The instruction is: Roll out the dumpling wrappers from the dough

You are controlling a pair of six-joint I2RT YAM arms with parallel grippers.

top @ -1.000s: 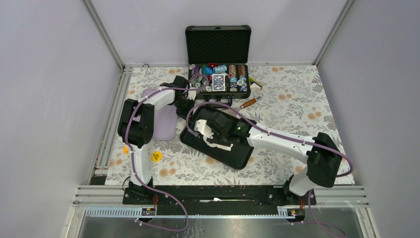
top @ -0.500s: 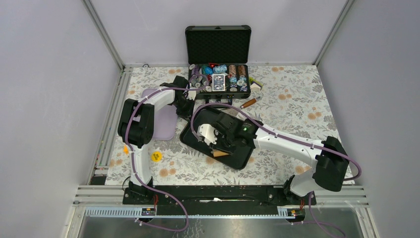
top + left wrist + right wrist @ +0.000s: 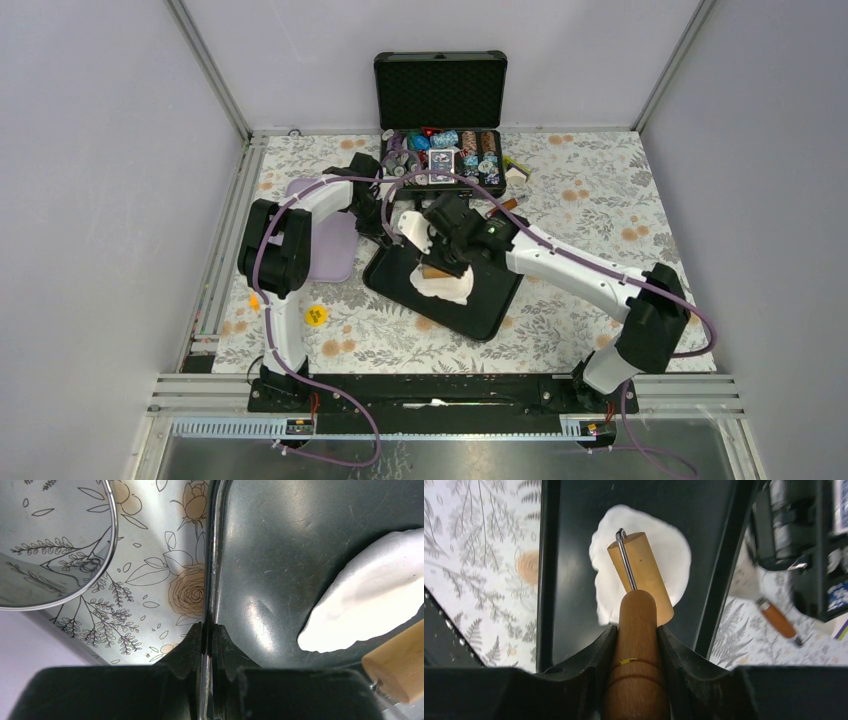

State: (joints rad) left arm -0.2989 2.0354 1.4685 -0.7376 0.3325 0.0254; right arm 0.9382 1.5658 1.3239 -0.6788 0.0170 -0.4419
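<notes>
The dough (image 3: 644, 527) is a flat, irregular white sheet lying in a black tray (image 3: 574, 555). My right gripper (image 3: 636, 632) is shut on the wooden handle of a small rolling pin (image 3: 640, 575), whose barrel is held above the dough. From above, the dough (image 3: 441, 288) shows just in front of the right gripper (image 3: 437, 265). My left gripper (image 3: 207, 630) is shut on the tray's rim (image 3: 214, 555), at its far left corner (image 3: 378, 228). The dough's edge (image 3: 365, 610) and the pin's end (image 3: 395, 665) show in the left wrist view. No dumpling wrappers are in view.
A shiny steel ring (image 3: 55, 545) lies on the floral cloth left of the tray. A lavender board (image 3: 335, 250) sits further left. An open black case (image 3: 440, 150) of chips stands behind, with a wooden-handled tool (image 3: 776, 620) in front of it. A yellow disc (image 3: 315, 316) lies at front left.
My right gripper has carried the rolling pin from the tray's near side toward its far side, and the dough now shows in front of it. The left gripper has stayed on the rim.
</notes>
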